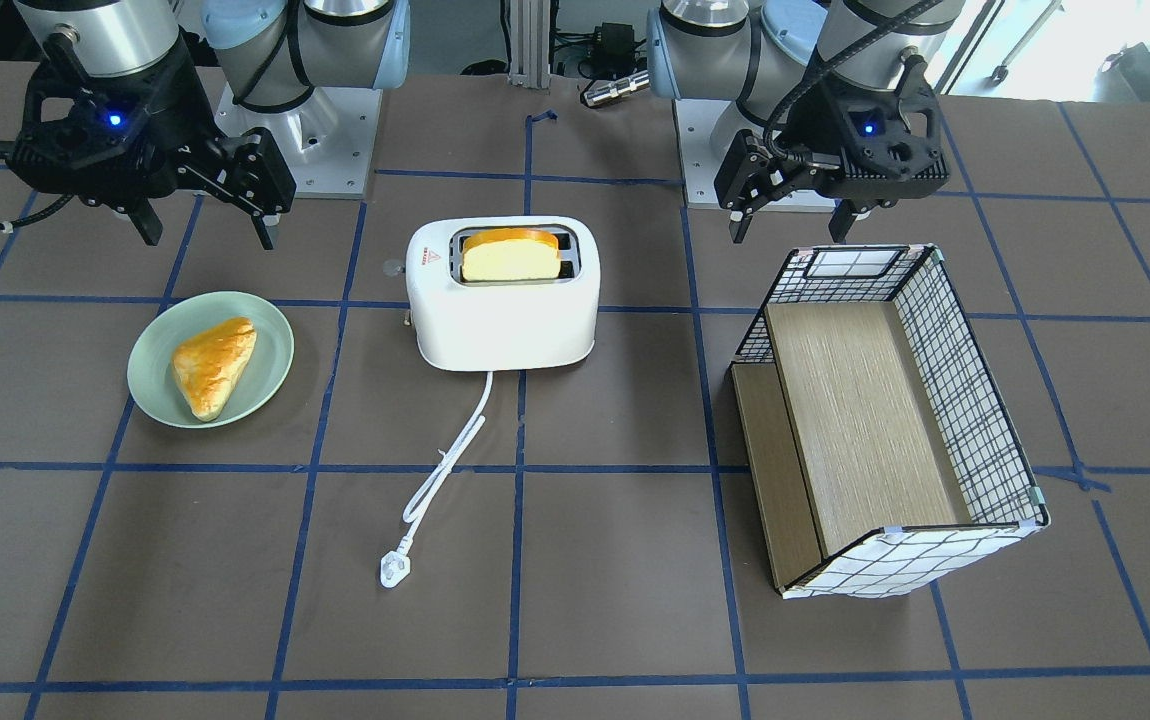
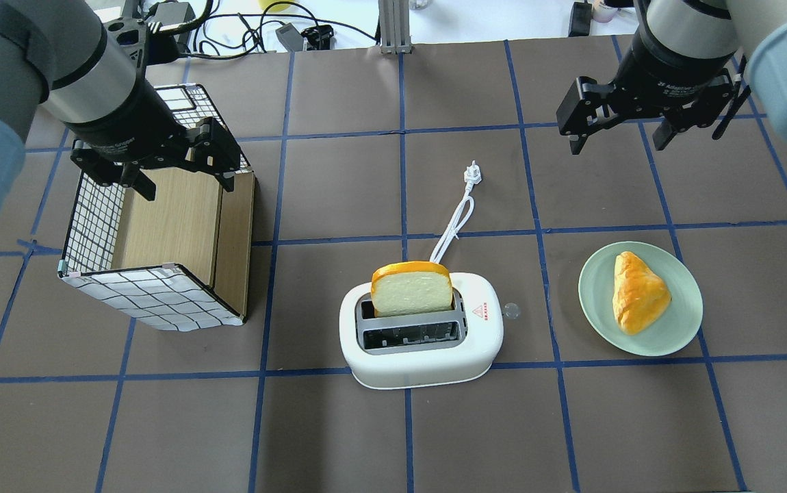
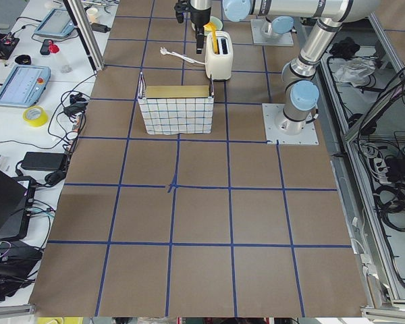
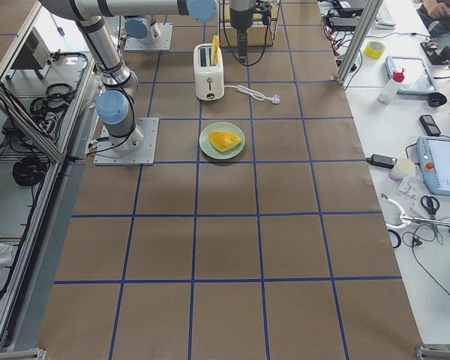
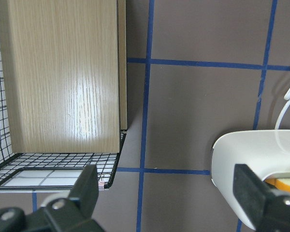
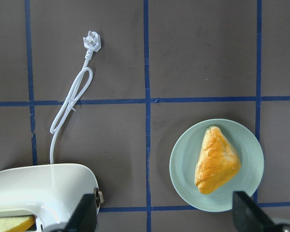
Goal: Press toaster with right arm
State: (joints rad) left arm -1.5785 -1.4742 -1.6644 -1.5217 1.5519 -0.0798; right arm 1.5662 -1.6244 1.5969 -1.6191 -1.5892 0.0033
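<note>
The white toaster [image 1: 502, 300] [image 2: 421, 356] stands mid-table with a bread slice [image 2: 412, 287] upright in one slot. Its cord runs away to a plug [image 2: 473, 172]. My right gripper [image 2: 619, 144] [image 1: 207, 235] is open and empty. It hovers above the table, apart from the toaster, off to the toaster's right and farther from my base. The right wrist view shows the toaster's corner [image 6: 43, 188] with its small side lever [image 6: 100, 196]. My left gripper [image 2: 188, 186] [image 1: 792, 235] is open and empty over the basket's edge.
A green plate [image 2: 681, 335] with a golden pastry [image 2: 638, 292] lies right of the toaster, below my right gripper. A wire basket with a checked liner and wooden floor [image 2: 140, 294] stands upright at the left. Blue tape lines grid the brown table.
</note>
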